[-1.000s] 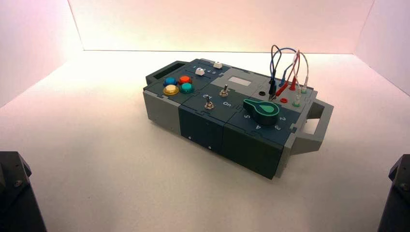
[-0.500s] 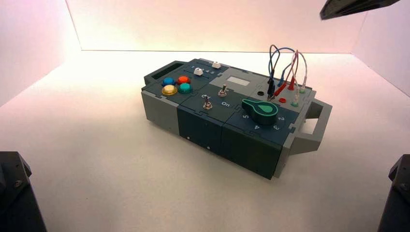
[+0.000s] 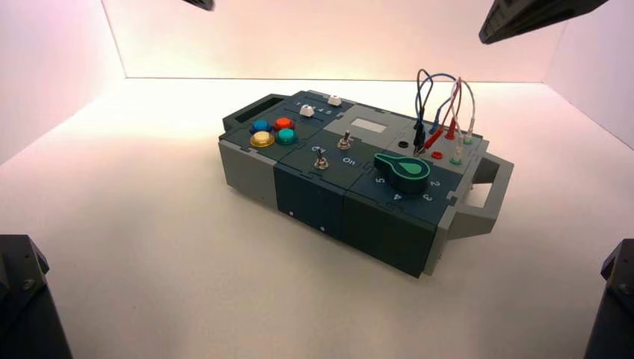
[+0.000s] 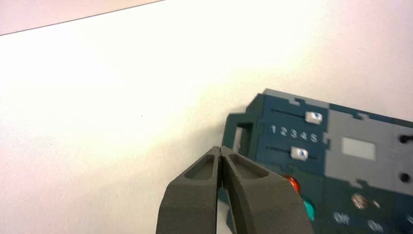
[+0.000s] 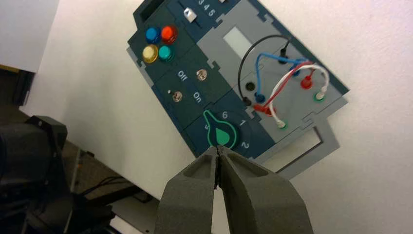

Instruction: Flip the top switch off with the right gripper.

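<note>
Grey wedge fingers come first: our right gripper has its jaws pressed together at the tips, nothing held, hanging high above the box. Just past those tips we see the green knob, and beyond the knob, on the dark-blue panel, the two silver toggles. We want the top switch, the one next to the pale-grey display window; its twin sits on the same side of the knob, toward the front edge. "Off" and "On" are lettered between the pair, so we judge the lever's throw runs along that line. From the jaws, the target lies forward and down, over the knob. Our left gripper, also closed and empty, hovers off the slider end, farther from that window. We reckon the right arm is better placed.
</note>
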### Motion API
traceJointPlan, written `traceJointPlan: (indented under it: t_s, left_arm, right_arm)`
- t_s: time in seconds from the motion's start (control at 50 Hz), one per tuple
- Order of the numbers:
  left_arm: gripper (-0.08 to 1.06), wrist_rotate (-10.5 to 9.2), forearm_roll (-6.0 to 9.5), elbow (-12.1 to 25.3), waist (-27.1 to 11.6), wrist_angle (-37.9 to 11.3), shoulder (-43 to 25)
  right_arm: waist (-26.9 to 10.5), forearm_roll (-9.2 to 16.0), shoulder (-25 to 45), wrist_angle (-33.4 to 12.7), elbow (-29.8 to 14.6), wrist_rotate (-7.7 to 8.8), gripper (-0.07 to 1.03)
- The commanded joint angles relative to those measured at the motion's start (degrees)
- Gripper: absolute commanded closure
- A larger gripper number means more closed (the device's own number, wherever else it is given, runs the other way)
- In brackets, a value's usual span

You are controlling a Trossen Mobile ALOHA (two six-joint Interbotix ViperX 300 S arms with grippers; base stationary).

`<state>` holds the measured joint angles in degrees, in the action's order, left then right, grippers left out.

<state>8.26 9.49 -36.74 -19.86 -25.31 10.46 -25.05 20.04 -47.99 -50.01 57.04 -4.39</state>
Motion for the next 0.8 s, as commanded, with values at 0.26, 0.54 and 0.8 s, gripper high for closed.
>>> traceJointPlan:
  t_s: [0.26,0.54,0.8]
  left_arm:
    - [1.01,2.90,-0.09,11.6,-3.2,0.2,-12.9]
    - [1.01,3.16,-0.18,10.2,-3.2,0.6,-11.6]
    - [1.01,3.16,-0.09,9.2,-3.2,0.5,-11.0]
  right_arm:
    - [-1.0,4.5,1.4,-0.4,0.2,2.81,0.99]
    - [-5.4,4.7,9.2,3.0,-1.1,4.57,0.99]
    - [-12.0,4.7,17.4,6.5,-3.4,4.57,0.99]
